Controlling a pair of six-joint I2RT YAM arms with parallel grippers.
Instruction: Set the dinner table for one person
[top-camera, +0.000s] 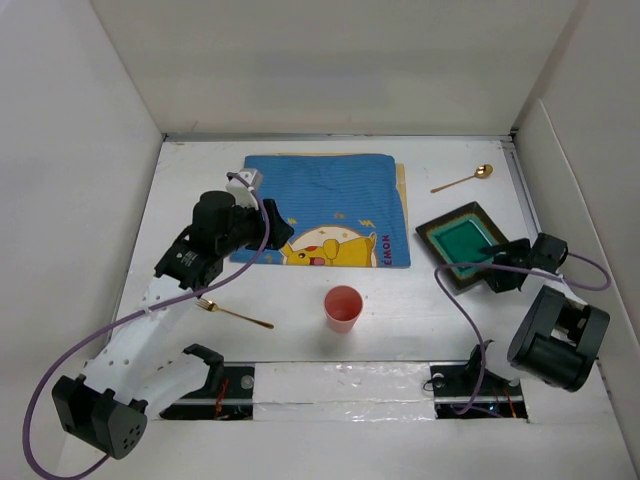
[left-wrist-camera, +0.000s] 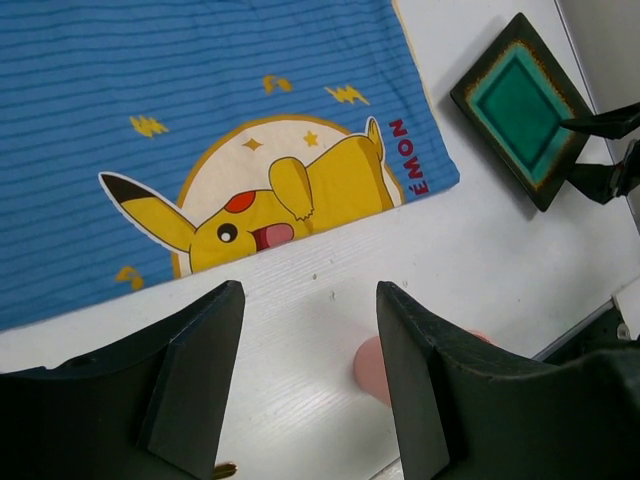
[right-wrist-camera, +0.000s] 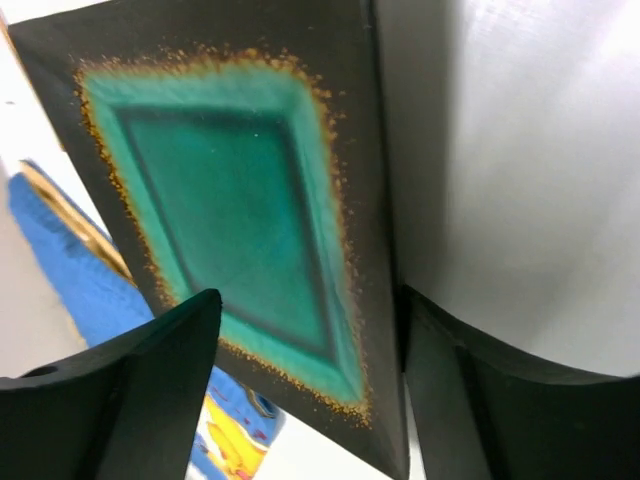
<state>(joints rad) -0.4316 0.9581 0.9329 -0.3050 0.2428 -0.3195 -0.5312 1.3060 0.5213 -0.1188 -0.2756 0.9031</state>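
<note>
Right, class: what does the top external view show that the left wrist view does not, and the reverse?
Only the top external view shows the gold spoon at far right and the left arm's base. Only the left wrist view shows, close up, the left end effector open over the bare dinner table, with nothing between its fingers. Both show the blue placemat, the green plate with the right end effector at its edge, and the pink cup, half hidden in the wrist view.
</note>
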